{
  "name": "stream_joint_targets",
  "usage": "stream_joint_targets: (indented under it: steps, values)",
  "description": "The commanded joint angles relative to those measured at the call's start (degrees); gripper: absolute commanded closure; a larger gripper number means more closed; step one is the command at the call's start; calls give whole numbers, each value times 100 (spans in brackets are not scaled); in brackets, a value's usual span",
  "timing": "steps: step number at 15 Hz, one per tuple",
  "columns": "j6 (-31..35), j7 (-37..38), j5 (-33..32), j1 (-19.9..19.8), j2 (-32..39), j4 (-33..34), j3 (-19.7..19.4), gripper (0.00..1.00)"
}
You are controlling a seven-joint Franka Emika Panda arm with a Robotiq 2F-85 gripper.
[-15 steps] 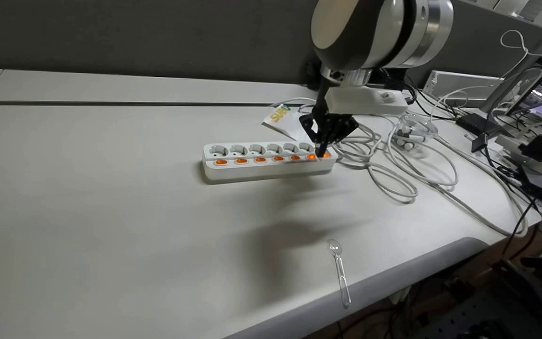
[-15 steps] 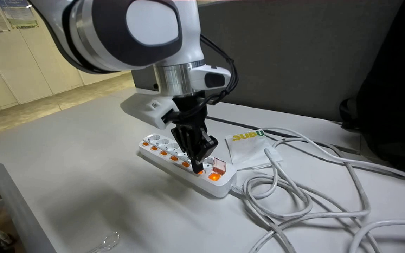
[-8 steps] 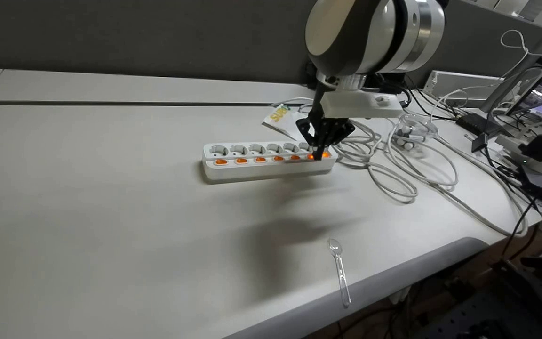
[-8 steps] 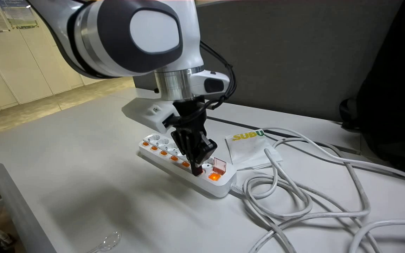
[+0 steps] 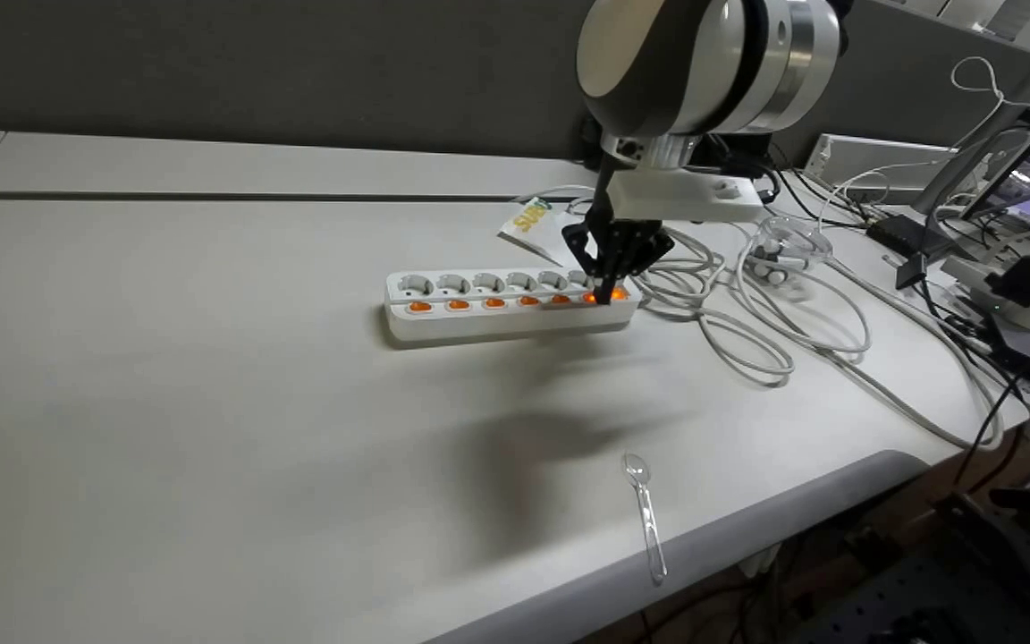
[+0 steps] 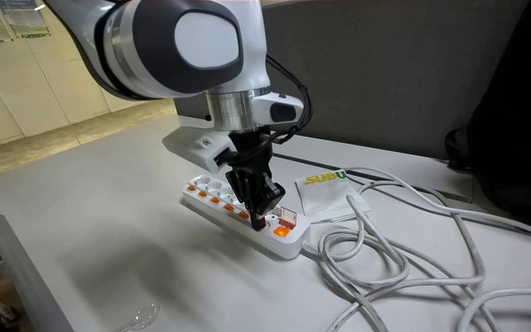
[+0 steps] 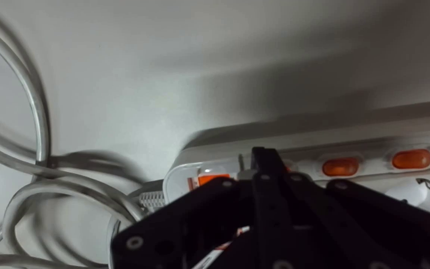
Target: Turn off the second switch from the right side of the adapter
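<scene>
The adapter is a white power strip (image 5: 506, 328) with a row of orange switches; it also shows in an exterior view (image 6: 221, 224) and in the wrist view (image 7: 377, 148). My gripper (image 5: 603, 298) is shut and empty, pointing down. Its tips, seen also in an exterior view (image 6: 258, 226) and the wrist view (image 7: 265, 151), are at the second switch from the right (image 5: 590, 298) and appear to touch it. That switch is mostly hidden by the tips; its visible edge glows orange. The rightmost switch (image 6: 281, 231) is lit, with its clear cover (image 6: 288, 217) standing open.
A coiled grey-white cable (image 6: 385, 272) lies beside the strip's cable end. A white paper packet (image 6: 325, 196) lies behind the strip. A clear plastic spoon (image 5: 646, 519) lies near the table's front edge. A clear plastic container (image 5: 788, 246) stands beyond the cable.
Over the last second my gripper has moved down and slightly toward the second switch. In the last half second the tips have stayed in place while the arm rose very slightly.
</scene>
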Motion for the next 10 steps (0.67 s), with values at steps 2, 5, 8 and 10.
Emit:
stream_joint_targets:
  steps: [2,5,8,10]
  values:
    - [-524,59,221,-107,379,478,102,100]
    - [-738,133,226,-102,558,694,59,100]
    - [-912,155,264,-114,648,824,72,100]
    - [-1056,83,343,-161,602,848,122,100]
